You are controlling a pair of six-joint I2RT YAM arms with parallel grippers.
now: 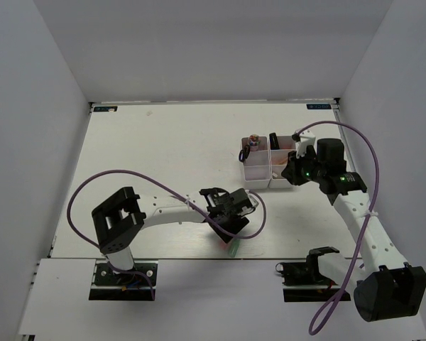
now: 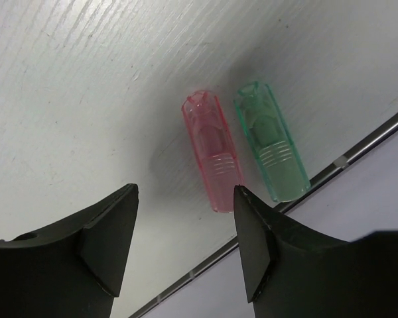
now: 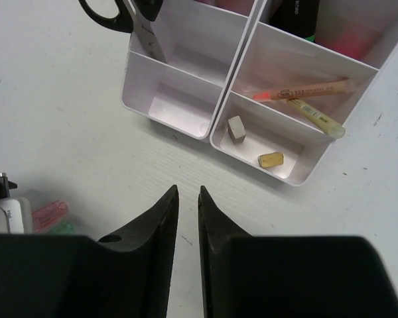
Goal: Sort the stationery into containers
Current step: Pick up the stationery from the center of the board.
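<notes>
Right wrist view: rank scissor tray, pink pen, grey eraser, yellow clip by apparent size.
Largest: scissor tray, even though it is cropped at the top.
Next: pink pen.
Smallest: grey eraser and yellow clip, which look alike and are too close to rank.

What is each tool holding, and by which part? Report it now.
Nothing. The left tool is open near the pink capsule eraser and green capsule eraser on the table; the right tool, narrowly parted, is empty.

The scissors (image 3: pixel 144 33) and black highlighter (image 3: pixel 295 13) are cut off by the right wrist view's top edge.
</notes>
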